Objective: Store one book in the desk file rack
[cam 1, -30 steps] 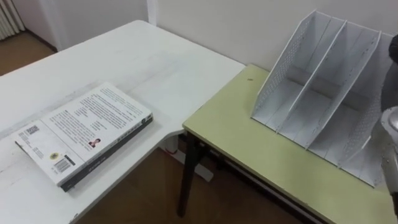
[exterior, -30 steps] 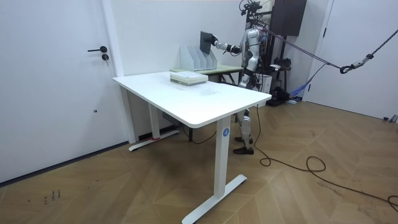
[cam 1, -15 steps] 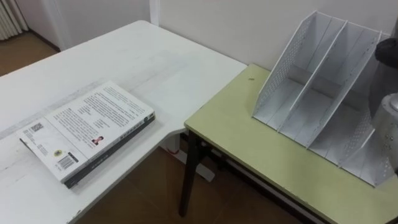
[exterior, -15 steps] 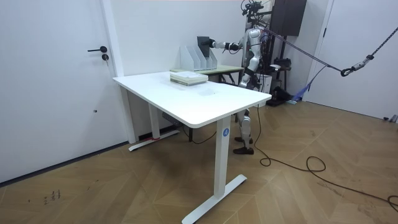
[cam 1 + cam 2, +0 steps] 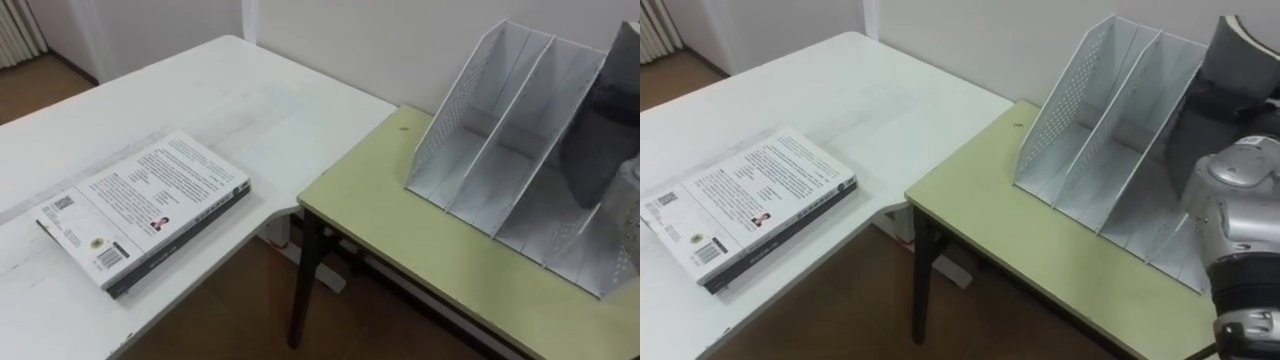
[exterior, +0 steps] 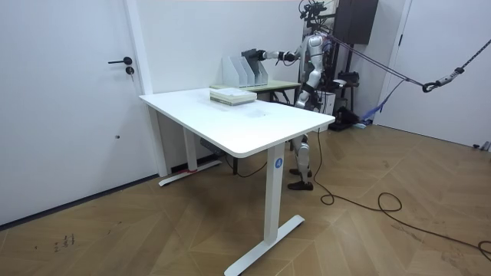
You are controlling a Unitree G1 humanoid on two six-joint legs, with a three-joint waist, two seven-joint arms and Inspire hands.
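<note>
Right arm stretched out level from the shoulder (toward the room view's left), right hand (image 6: pixel 261 54) at its far end. Forearm and wrist at the right eye view's lower right. Standing upright.

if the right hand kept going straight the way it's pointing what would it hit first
Probably the white file rack: the right hand points into it, the dark book ahead of it already between the dividers. Its back wall or floor comes first; depth is unclear.
</note>
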